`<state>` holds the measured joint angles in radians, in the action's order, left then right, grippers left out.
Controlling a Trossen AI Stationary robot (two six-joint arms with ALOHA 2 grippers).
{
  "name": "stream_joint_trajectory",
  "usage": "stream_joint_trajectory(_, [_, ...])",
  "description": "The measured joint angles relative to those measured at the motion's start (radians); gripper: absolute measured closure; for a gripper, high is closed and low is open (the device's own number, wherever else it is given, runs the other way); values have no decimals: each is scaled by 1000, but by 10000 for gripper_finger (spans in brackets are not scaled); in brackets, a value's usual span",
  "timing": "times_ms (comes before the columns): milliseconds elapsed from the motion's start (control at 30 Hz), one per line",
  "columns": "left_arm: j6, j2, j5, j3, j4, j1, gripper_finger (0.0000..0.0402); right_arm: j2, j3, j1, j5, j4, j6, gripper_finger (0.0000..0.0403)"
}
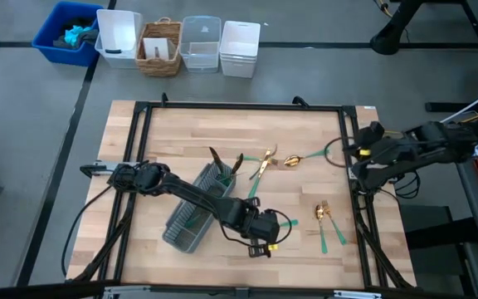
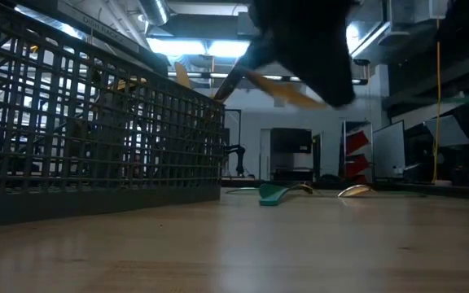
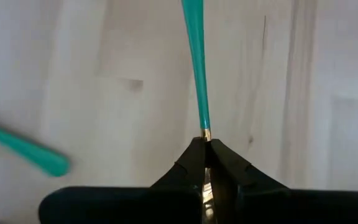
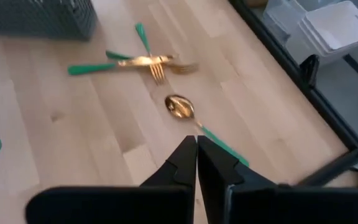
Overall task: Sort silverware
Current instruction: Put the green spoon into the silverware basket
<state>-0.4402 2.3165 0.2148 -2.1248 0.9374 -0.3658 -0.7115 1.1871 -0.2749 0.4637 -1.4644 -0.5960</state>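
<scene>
The left gripper [image 3: 205, 142] was clamped on one green-handled gold piece [image 3: 196, 62]; beside it, the grey mesh caddy [image 1: 191, 209] held few, several pieces [image 1: 329, 221] remained loose.

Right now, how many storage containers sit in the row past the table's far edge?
5, in the high view from left: blue bin, white tub, wicker basket, clear tub, second white tub. None seems hidden.
</scene>
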Motion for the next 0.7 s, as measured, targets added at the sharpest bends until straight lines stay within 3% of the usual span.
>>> stream_joint_trajectory(267, [82, -2, 184, -227, 433, -40, 400, 140, -164, 0, 16, 78, -5, 386])
stream_joint_trajectory(467, [57, -88, 272, -211, 628, -75, 400, 185, -272, 0, 15, 101, -36, 386])
stream_joint_trajectory(700, [124, -177, 348, -216, 632, -107, 400, 185, -316, 0, 15, 161, -35, 386])
